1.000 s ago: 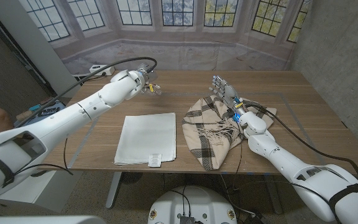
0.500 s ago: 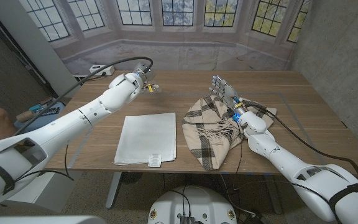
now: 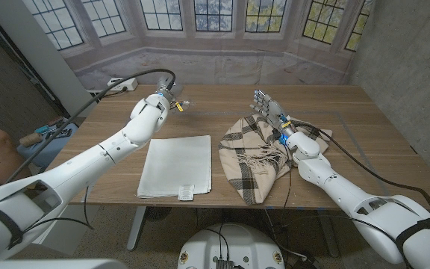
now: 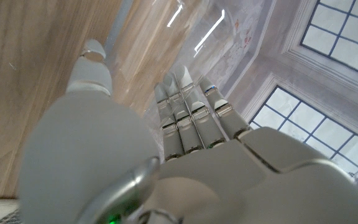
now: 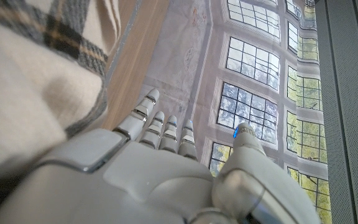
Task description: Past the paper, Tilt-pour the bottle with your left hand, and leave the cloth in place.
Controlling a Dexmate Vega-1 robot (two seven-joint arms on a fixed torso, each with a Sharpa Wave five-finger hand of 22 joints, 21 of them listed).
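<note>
bottle (image 3: 183, 104) — small, clear, hard to make out in the head view — is up off the table in the left hand (image 3: 164, 100), held past the far edge of the paper (image 3: 176, 165), at about 12 o'clock from it. left hand's fingers are closed round it; in the left wrist view the fingers (image 4: 188, 118) sit together and curled forward, and the clear body of the bottle shows beyond them as glints only. whether it is tilted yet i cannot tell, the bottle is too small and transparent in the head view, maybe leaning a bit.

done so far, as i judge it: bottle grasped, lifted, carried beyond the paper. left: the tilt-pour itself, or the finish of it — nothing seen coming out.

cloth (image 3: 251, 155), the plaid one, lies bunched at 3 o'clock of the paper, just beside it. right hand (image 3: 272, 112) stands at the cloth's far edge, fingers straight, together and pointing level, away toward the back wall, holding nothing — so the cloth looks left alone, as asked.
</note>
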